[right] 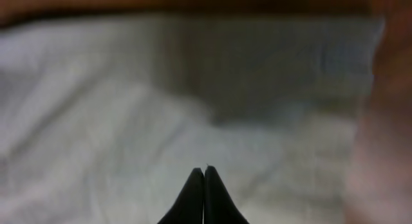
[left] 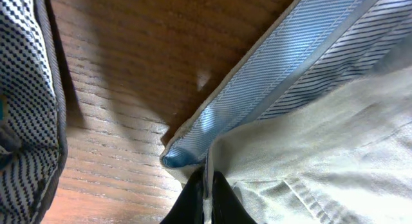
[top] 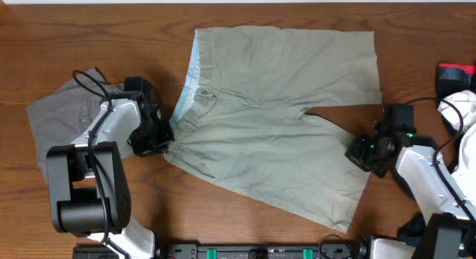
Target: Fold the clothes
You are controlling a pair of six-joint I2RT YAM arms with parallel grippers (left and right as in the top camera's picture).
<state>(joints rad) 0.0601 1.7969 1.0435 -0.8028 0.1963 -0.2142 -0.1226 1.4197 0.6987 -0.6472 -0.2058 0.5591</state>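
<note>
Grey shorts [top: 56, 114] far L on surface [top: 111, 28]; L jaws pinched shut on waistband corner [left: 187, 152] of khaki shorts [top: 275, 103], spread centre; R jaws closed at leg hem [top: 359, 196], grip unclear; first fold prob. starting; next: open R jaws, then close them again.

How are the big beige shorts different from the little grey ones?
The large light khaki-beige cotton shorts are much bigger than the smaller dark grey shorts. The khaki pair lies spread out mid-table; the grey pair sits at the left side, partly hidden under the left arm. The left arm's fingers pinch the khaki waistband corner; nothing holds the grey pair. Both are shorts lying on the brown wooden table.
</note>
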